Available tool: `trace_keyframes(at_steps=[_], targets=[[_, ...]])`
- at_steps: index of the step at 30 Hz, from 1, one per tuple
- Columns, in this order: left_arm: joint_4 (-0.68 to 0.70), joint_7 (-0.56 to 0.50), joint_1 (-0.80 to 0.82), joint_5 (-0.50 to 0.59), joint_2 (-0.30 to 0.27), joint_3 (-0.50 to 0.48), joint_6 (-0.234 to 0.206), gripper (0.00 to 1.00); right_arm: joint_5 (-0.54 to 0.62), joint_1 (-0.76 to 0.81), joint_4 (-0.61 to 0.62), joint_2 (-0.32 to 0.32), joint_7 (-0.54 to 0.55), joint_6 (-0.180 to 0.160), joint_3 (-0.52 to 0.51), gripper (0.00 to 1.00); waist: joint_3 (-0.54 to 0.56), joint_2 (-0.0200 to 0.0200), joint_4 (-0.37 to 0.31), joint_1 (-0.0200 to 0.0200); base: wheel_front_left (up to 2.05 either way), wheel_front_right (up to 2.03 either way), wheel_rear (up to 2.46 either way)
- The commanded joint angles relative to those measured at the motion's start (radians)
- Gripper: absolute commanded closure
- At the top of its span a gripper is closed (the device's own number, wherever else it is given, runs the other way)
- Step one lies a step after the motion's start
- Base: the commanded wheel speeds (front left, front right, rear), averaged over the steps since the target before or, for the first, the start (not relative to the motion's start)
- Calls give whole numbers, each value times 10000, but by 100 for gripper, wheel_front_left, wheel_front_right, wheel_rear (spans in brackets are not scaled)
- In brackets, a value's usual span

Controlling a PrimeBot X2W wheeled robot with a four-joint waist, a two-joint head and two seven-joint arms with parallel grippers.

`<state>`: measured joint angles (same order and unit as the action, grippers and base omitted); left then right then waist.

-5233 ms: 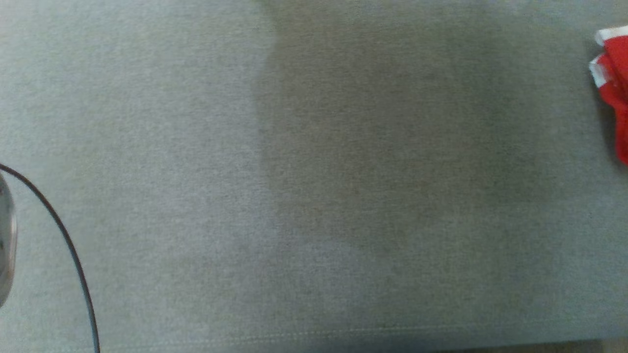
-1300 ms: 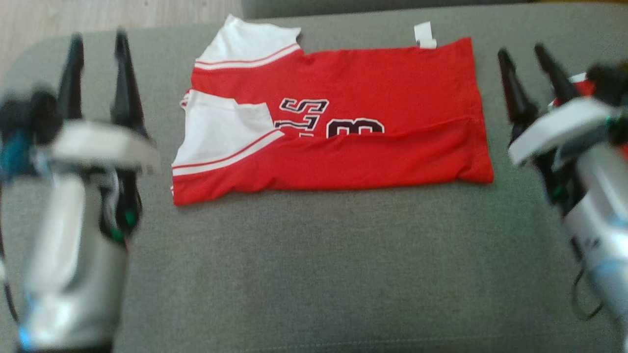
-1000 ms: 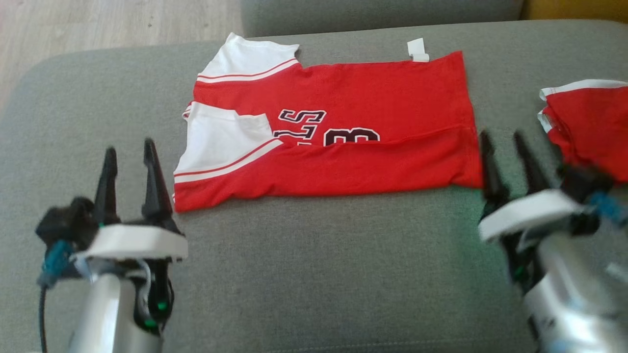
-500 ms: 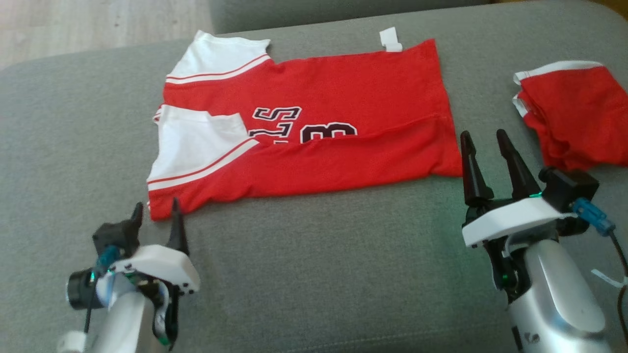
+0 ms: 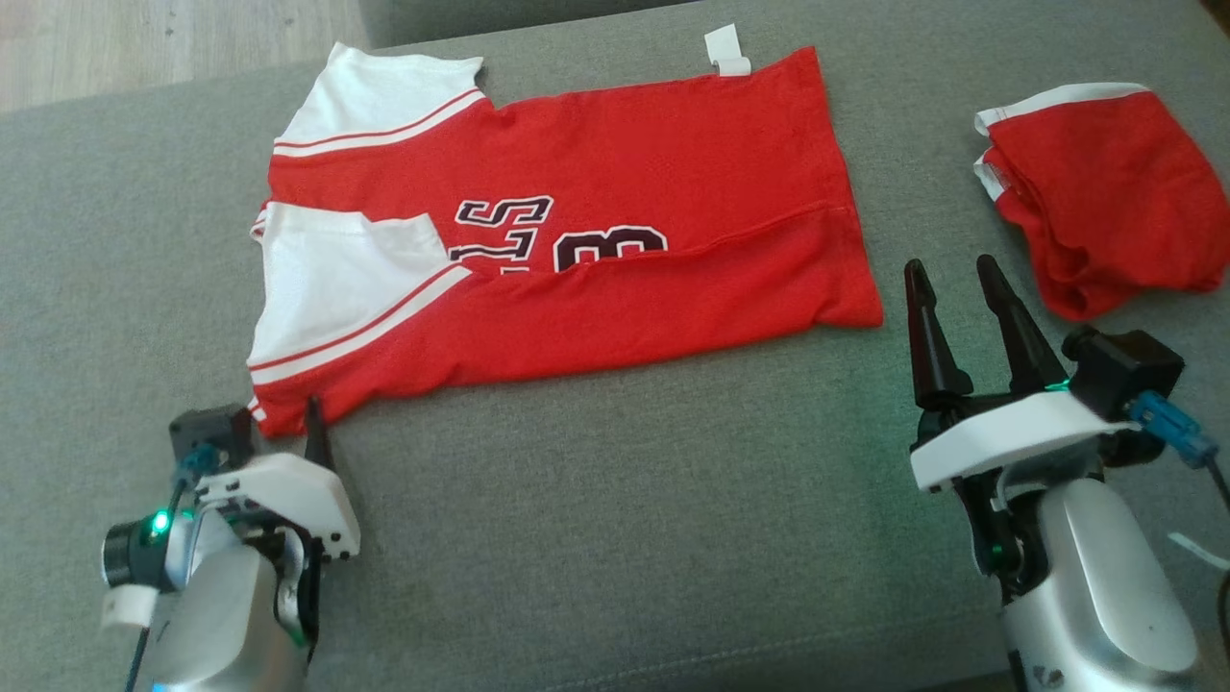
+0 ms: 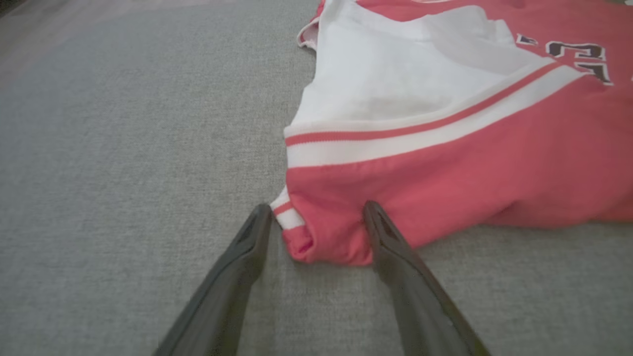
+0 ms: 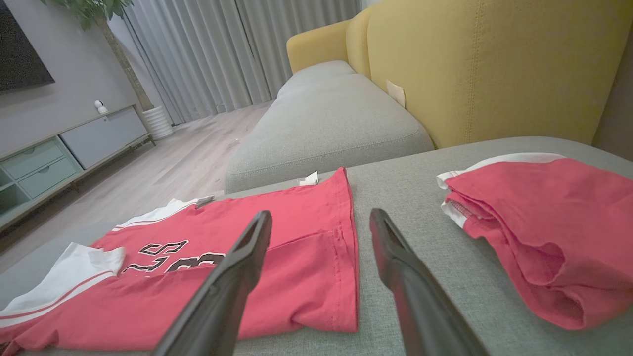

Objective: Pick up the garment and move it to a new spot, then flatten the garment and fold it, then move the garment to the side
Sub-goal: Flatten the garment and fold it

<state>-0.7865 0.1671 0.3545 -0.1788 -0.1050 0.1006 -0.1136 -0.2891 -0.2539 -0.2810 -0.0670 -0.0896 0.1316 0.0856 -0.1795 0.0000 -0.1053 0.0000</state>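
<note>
The garment (image 5: 596, 221), a red jersey with white sleeves and dark lettering, lies folded lengthwise on the grey sofa cushion (image 5: 625, 529). My left gripper (image 5: 283, 423) is low at the jersey's near left corner. In the left wrist view (image 6: 316, 210) its open fingers straddle that corner of the jersey (image 6: 445, 148) without closing on it. To the right of the jersey's near right corner my right gripper (image 5: 951, 274) stands open and holds nothing. The right wrist view (image 7: 320, 216) looks over the jersey's hem (image 7: 306, 282).
A second red and white garment (image 5: 1095, 192) lies crumpled at the cushion's right, also in the right wrist view (image 7: 544, 222). Wooden floor (image 5: 144, 38) lies beyond the far left edge. A yellow sofa back (image 7: 470, 64) and another grey cushion (image 7: 326, 113) stand behind.
The head camera has shifted. My left gripper has come down and forward until its fingers straddle the jersey's near left corner. My right gripper has drawn in beside the near right corner and stayed there.
</note>
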Motion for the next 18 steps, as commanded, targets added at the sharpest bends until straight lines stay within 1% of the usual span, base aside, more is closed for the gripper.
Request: trace_keyframes(at_steps=[1, 2, 3, 4, 5, 8, 12, 14, 18], targets=[[22, -93, 356, 10, -292, -206, 19, 0, 73, -34, 423, 119, 32, -9, 143, 0, 3, 0, 10, 0, 0, 0, 0], [-51, -101, 393, -6, -290, -191, 35, 0, 88, -25, 442, 124, 57, -9, 119, 0, 6, 0, 21, 0, 0, 0, 0], [-131, -133, 428, -28, -285, -170, 75, 3, 106, -17, 454, 128, 85, -9, 100, 0, 9, 0, 38, 0, 0, 0, 0], [-191, -139, 463, -44, -280, -149, 103, 59, 124, -11, 461, 133, 114, -9, 85, 0, 12, 0, 59, 0, 0, 0, 0], [-226, -121, 494, -54, -270, -121, 135, 100, 143, -4, 463, 137, 143, -9, 71, 0, 17, 0, 87, 0, 0, 0, 0], [-102, 197, 620, -79, -267, -97, 158, 100, 205, -6, 385, 147, 330, -9, -12, 0, 18, 0, 193, 0, 0, 0, 0], [521, 722, 760, -29, -273, -48, 179, 100, 523, -94, -93, 158, 935, -9, -314, 0, 6, 0, 373, 0, 0, 0, 0], [719, 797, 769, 9, -268, -19, 178, 100, 569, -145, -263, 160, 1086, -9, -435, 0, 5, 0, 425, 0, 0, 0, 0], [1609, 921, 680, 190, -212, 191, 273, 100, 322, -486, -1145, 164, 1574, -9, -802, 0, -23, 0, 639, 0, 0, 0, 0]])
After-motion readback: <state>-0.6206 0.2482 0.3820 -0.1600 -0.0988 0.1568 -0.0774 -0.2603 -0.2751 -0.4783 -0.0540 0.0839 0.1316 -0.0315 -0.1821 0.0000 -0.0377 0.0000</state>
